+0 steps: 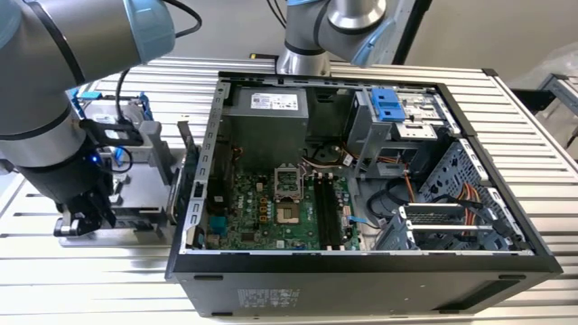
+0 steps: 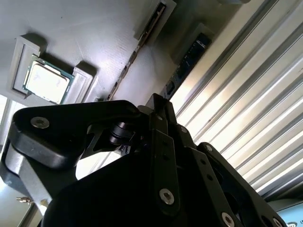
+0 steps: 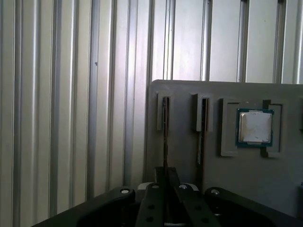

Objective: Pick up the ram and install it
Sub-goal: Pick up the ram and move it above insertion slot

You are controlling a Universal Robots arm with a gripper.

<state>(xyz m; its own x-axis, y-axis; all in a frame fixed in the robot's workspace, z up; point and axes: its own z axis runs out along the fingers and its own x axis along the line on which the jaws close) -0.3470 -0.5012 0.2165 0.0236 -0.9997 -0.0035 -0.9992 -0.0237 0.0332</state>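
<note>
The gripper (image 3: 165, 178) hangs over the grey holder (image 3: 184, 92), in line with the ram (image 3: 165, 142). Its fingers are closed. The ram appears seated in the holder, neither lifted nor installed.

Holder contents:
- two sticks: the ram and a second ram stick (image 3: 202, 137) in the neighbouring slot
- one processor (image 3: 255, 126)

One open computer case (image 1: 361, 267) stands beside the holder.

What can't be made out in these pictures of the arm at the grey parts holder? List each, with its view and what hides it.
First wrist view: the ram stands edge-on in the grey holder, so its chips cannot be seen; the hand covers one end.
Second wrist view: the hand blocks much of the holder.
Exterior view: the arm hides most of the holder; its contents are too small to tell.
</note>
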